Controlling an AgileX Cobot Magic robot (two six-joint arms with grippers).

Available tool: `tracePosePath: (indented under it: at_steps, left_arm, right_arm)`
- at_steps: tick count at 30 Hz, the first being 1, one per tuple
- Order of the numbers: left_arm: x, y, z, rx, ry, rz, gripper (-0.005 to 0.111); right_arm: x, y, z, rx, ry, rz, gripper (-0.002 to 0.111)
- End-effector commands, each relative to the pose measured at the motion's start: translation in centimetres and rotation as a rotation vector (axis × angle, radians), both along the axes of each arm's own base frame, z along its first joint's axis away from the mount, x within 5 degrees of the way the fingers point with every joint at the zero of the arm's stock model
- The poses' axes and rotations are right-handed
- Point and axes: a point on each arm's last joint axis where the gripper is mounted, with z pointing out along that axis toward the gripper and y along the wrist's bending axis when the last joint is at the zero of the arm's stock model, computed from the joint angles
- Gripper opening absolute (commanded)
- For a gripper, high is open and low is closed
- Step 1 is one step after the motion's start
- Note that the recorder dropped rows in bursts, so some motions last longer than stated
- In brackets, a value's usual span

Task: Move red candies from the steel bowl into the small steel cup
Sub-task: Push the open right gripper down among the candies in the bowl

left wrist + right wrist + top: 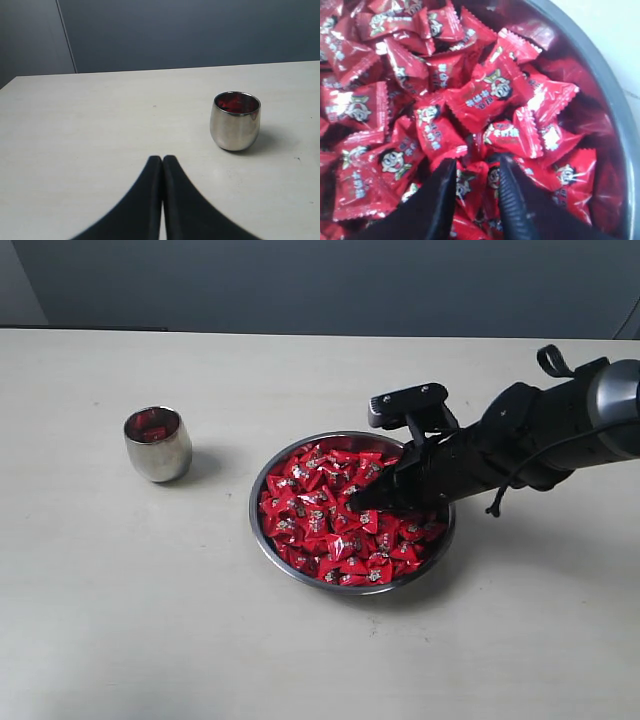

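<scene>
Down among the red candies (pixel 490 95), right claw (pixel 472 167): both black fingers are dug tip-first into the heap. They stand a little apart, and one red wrapper fills the gap between them. Whether that wrapper is pinched or only straddled, I cannot tell.
right arm (pixel 520 440): black, it comes in from the right edge of the exterior view. It slants low over the bowl's right side, with its tip near the middle of the heap.
red candies, seen wider: shiny red wrappers with crimped ends and a pale cartoon face at the centre. They lie loose and crowded, covering the bowl nearly from rim to rim.
steel bowl (pixel 254 515): wide and shallow, it sits flat on the counter just right of centre in the exterior view. In the right wrist view its grey wall curves past the claw and reflects red.
small steel cup (pixel 157 455): upright on the counter, left of the bowl and apart from it, with something red showing in its mouth.
left claw (pixel 162 159): clenched on nothing, its two dark fingers pressed flat together. It is over bare counter, with the cup ahead of it and well apart.
counter (pixel 150 620): pale, matte and off-white.
wall (pixel 320 285): dark grey-blue, behind the counter's far edge.
</scene>
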Motion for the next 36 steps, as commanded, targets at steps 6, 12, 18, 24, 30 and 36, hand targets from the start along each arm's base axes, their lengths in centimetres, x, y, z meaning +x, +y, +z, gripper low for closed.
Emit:
tracePosePath:
  at_steps: [6, 12, 18, 24, 30, 36]
  left_arm:
    - [0.0, 0.0, -0.1, -0.004, -0.003, 0.001, 0.0]
    - [0.0, 0.0, -0.1, -0.004, -0.003, 0.001, 0.0]
    - [0.0, 0.0, -0.1, -0.004, -0.003, 0.001, 0.0]
    - [0.0, 0.0, -0.1, -0.004, -0.003, 0.001, 0.0]
    - [0.0, 0.0, -0.1, -0.004, -0.003, 0.001, 0.0]
    - [0.0, 0.0, -0.1, -0.004, -0.003, 0.001, 0.0]
  right_arm:
    - [0.7, 0.6, 0.8, 0.029, -0.008, 0.005, 0.029]
    - [0.7, 0.6, 0.5, 0.014, -0.005, 0.022, 0.029]
    - [0.7, 0.5, -1.2, -0.017, 0.028, 0.026, 0.029]
    - [0.6, 0.5, -1.7, -0.024, 0.043, 0.028, 0.029]
    - [0.5, 1.0, -1.4, -0.003, 0.083, 0.052, 0.029]
    - [0.6, 1.1, -1.5, -0.002, 0.089, 0.055, 0.03]
